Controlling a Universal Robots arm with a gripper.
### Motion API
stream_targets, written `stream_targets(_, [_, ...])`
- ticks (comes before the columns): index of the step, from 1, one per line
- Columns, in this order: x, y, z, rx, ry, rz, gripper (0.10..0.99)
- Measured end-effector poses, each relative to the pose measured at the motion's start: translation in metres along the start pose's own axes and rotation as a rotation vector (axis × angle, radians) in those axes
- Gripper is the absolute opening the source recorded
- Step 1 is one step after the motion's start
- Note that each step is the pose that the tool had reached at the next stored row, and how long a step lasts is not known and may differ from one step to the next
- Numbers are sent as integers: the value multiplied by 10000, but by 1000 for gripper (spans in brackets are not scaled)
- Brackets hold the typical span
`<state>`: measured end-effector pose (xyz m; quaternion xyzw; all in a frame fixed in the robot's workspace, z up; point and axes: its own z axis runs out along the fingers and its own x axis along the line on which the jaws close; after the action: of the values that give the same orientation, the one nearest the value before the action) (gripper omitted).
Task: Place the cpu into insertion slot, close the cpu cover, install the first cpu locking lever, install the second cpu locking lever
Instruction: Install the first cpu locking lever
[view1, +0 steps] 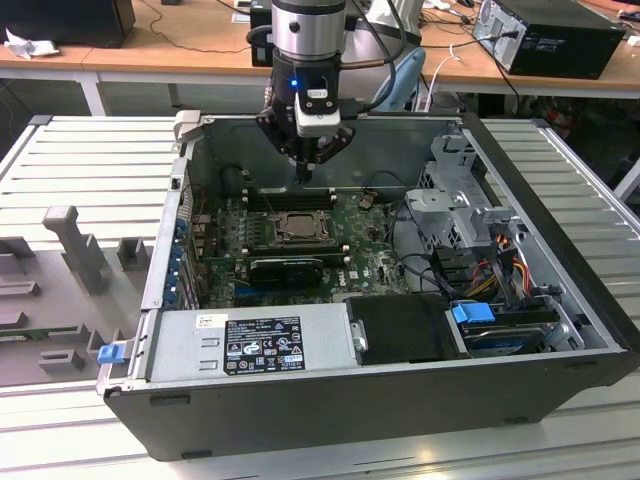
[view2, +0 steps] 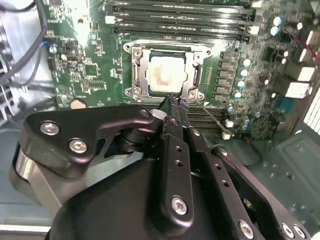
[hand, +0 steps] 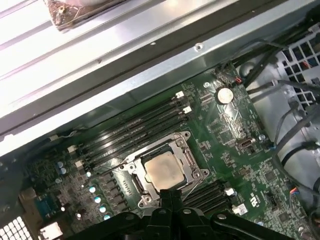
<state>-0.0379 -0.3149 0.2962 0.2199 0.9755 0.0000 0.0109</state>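
Note:
The cpu (view2: 162, 75) lies flat in the insertion slot (view1: 297, 228) on the green board, its pale metal top showing in both wrist views (hand: 162, 172). The silver cpu cover (view2: 141, 75) lies down around it as a frame (hand: 186, 161). A thin wire lever (view2: 217, 120) slants out from the socket's corner close to the fingertips. My gripper (view1: 305, 176) hangs above the socket, between the long black memory slots. Its fingers are pressed together with nothing between them (view2: 173, 104) (hand: 171, 192).
The open computer case (view1: 560, 210) walls the board in on all sides. A power supply (view1: 250, 340) sits at the front, with a drive cage (view1: 460, 200) and loose cables (view1: 500, 260) on the exterior view's right. A grey moulded tray (view1: 60, 270) lies outside on the exterior view's left.

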Motion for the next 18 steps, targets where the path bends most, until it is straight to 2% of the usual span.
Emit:
stream_targets(5, [1,0,24,-27,7,-1361,106])
stream_targets(8, [1,0,41,-52,12,-2452,106])
stream_targets(10, [1,0,46,-60,14,-2854,106])
stream_targets(12, [1,0,59,-80,18,-3689,106])
stream_targets(15, [2,0,70,-101,23,-4408,106])
stream_targets(17, [1,0,78,-141,32,-5097,106])
stream_targets(18, [2,0,80,-159,35,-5206,106])
